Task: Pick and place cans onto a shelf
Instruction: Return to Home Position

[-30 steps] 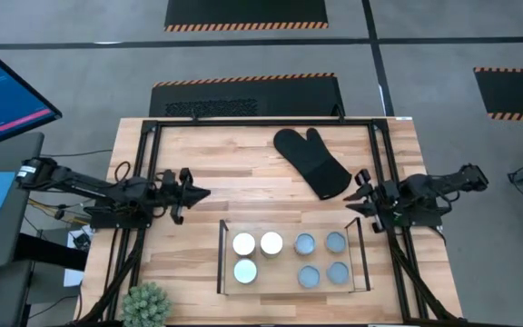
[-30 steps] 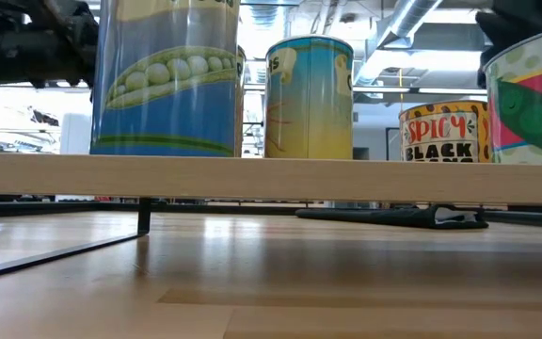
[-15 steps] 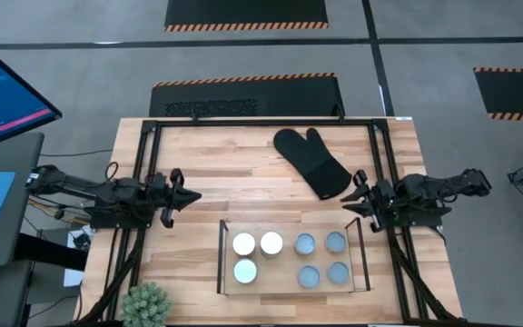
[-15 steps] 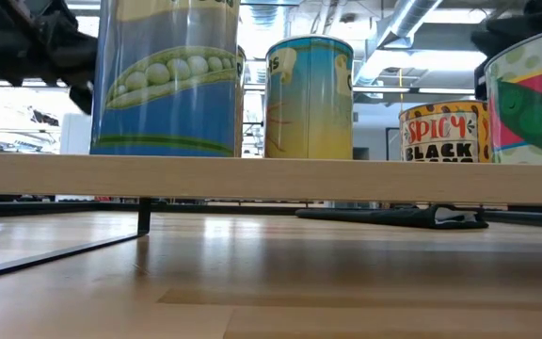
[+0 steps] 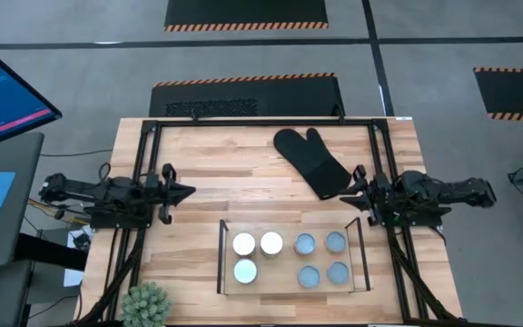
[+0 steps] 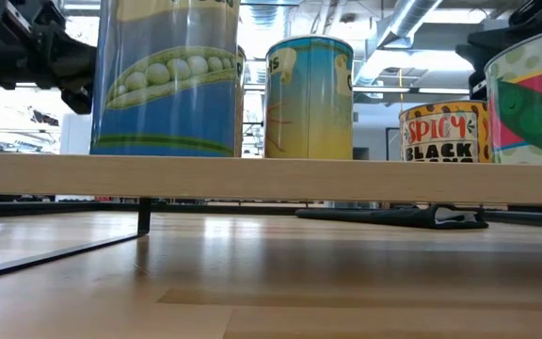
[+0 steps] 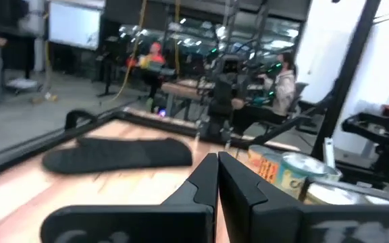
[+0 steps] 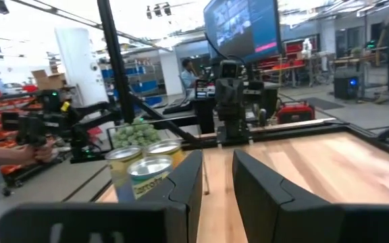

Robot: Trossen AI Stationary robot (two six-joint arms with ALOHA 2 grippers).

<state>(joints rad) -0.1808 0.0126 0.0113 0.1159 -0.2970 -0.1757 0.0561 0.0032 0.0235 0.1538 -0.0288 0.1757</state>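
Observation:
Seven cans stand on the low wire shelf (image 5: 363, 259) near the table's front edge: three white-topped ones (image 5: 244, 243) on its left, several blue-grey ones (image 5: 335, 242) on its right. The low view shows their printed labels (image 6: 310, 94) above the shelf's wood base (image 6: 271, 178). My left gripper (image 5: 189, 192) is shut and empty near the table's left edge, left of the shelf. My right gripper (image 5: 352, 193) is open and empty near the right edge, beside the shelf's far right corner. Both point inward at each other.
A black oven mitt (image 5: 314, 162) lies flat on the far right part of the table, close to my right gripper. The large black outer frame (image 5: 243, 123) rims the table. A small green plant (image 5: 146, 304) stands at the near left corner. People show in the room behind.
My left gripper has drawn back toward the table's left edge, away from the shelf, still shut. My right gripper has shifted a little inward. The cans have stayed in place.

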